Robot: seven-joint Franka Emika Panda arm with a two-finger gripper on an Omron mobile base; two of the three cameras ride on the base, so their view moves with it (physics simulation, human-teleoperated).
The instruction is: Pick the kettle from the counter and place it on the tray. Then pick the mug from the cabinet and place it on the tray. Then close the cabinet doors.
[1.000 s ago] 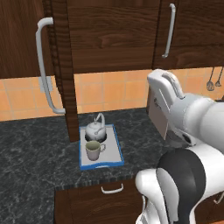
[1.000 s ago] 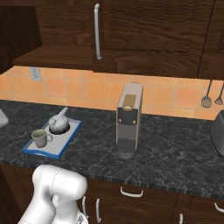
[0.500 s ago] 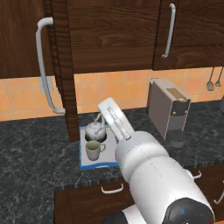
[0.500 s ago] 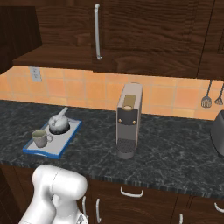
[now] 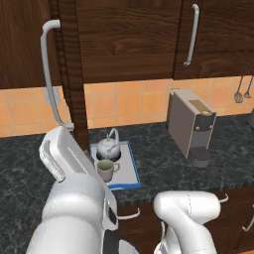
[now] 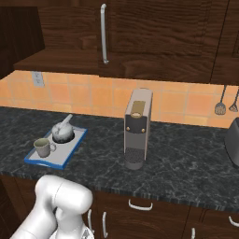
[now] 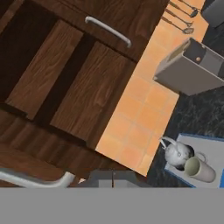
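The silvery kettle (image 5: 108, 147) and the beige mug (image 5: 105, 169) stand side by side on the blue-rimmed tray (image 5: 130, 168), which lies on the dark speckled counter (image 5: 158, 168). The right base view has the same kettle (image 6: 62, 132), mug (image 6: 43, 147) and tray (image 6: 70, 151). The left cabinet door (image 5: 72, 74) stands open, edge-on, with its grey bar handle (image 5: 49, 74) facing left. The right door is closed, handle (image 5: 191, 34) up high. In the rolled hand view my gripper (image 7: 113, 178) is shut and empty, close beside a grey bar handle (image 7: 35, 178), with the kettle (image 7: 177, 153) and mug (image 7: 199, 169) off to the right.
A grey coffee machine (image 5: 191, 126) stands on the counter right of the tray. Utensils (image 6: 224, 105) hang on the orange tiled wall, and a dark appliance (image 6: 233, 140) sits at the far right. My white arm (image 5: 64, 158) rises in front of the tray's left side.
My arm has swung from the right side of the left base view across to the left, toward the open door's handle. Kettle, mug and tray have not moved.
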